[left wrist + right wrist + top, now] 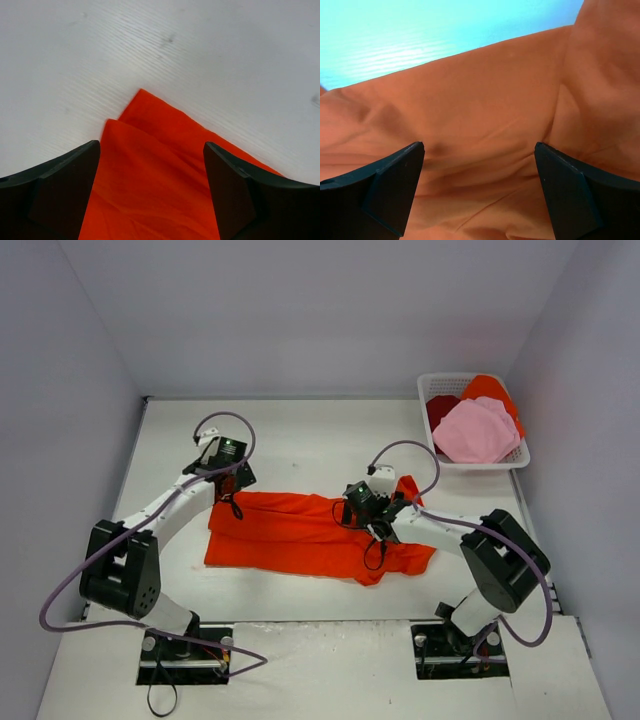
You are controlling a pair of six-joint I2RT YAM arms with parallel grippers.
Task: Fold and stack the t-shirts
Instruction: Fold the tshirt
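**Item 1, orange-red t-shirt** [310,535]: lies flat on the desk [300,440], just toward 6 o'clock of centre in the top view. It forms a long band running from 9 to 3 o'clock. The left wrist view shows two layers at its 10 o'clock corner, the upper edge set slightly back from the lower. The 3 o'clock end is rumpled, with a small flap poking toward 1 o'clock.

**Item 2, my left end effector** [151,147]: jaws apart, nothing between them, poised over that layered corner.

**Item 3, my right end effector** [479,147]: jaws apart, nothing gripped, above wrinkled cloth toward the band's 3 o'clock end. I cannot tell whether the fingertips touch the fabric.

**Item 4, white basket** [520,455]: at 1 o'clock, well apart from the band. It holds a pink t-shirt [475,430] on top, a dark red t-shirt [440,408] at its 10 o'clock side and another orange t-shirt [490,388] at 12 o'clock, all bundled and unfolded.

**Step in hand (my judgement):** the lengthwise fold of the first shirt looks laid down, and neither of my end effectors has a grip. No stack exists yet.

**Next move calls for:** a smoother 3 o'clock end, then both layers pinched at one short end and carried across toward the other to halve the band. The thin cloth may separate if I catch only the top layer.
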